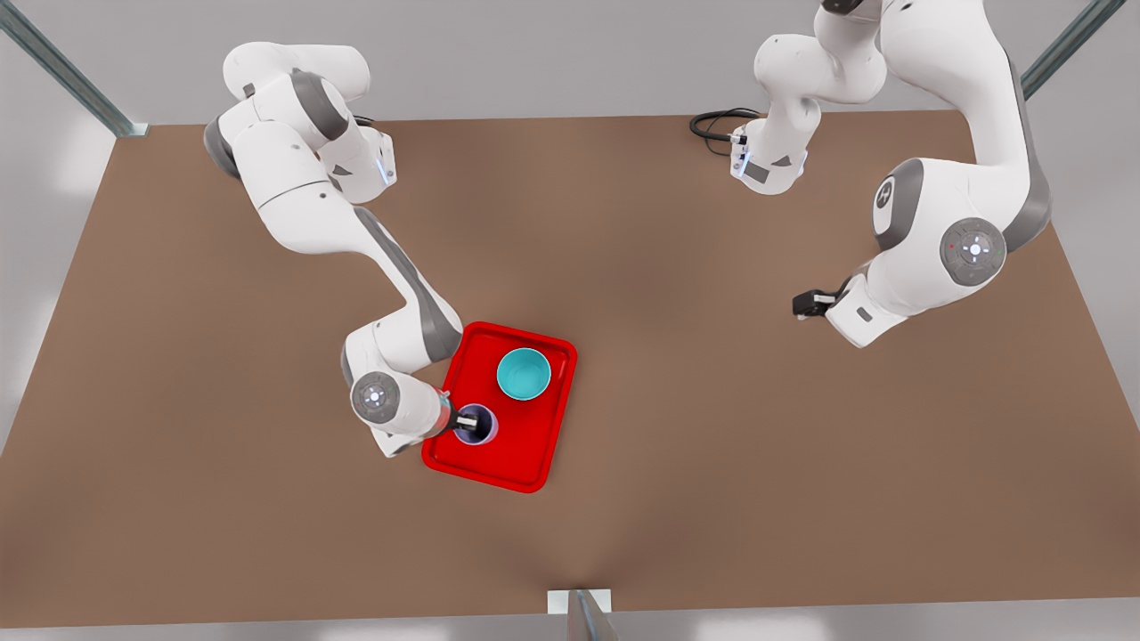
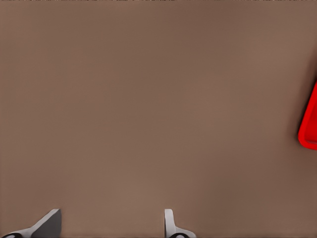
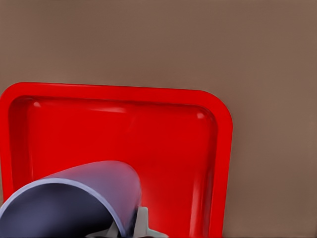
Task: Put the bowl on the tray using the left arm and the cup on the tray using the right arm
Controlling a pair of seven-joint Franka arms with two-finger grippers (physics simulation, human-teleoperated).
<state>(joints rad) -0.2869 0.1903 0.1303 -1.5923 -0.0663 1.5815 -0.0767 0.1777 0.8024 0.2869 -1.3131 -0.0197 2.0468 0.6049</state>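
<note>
The red tray [image 1: 521, 450] lies on the brown table. The teal bowl [image 1: 524, 374] stands upright in the tray's far half, with nothing touching it. The lavender cup [image 1: 484, 431] is in the tray's near half, and my right gripper [image 1: 467, 422] is shut on its rim. In the right wrist view the cup [image 3: 89, 188] looms close over the tray floor [image 3: 148, 139], with one fingertip [image 3: 142, 222] pressed against its wall. My left gripper [image 1: 804, 305] hangs open well off toward the front view's right, its fingers [image 2: 169, 223] spread over bare table.
A black cable [image 1: 712, 125] loops at the table's far edge near an arm base. A corner of the tray [image 2: 309, 124] shows in the left wrist view. Bare brown table surrounds the tray on all sides.
</note>
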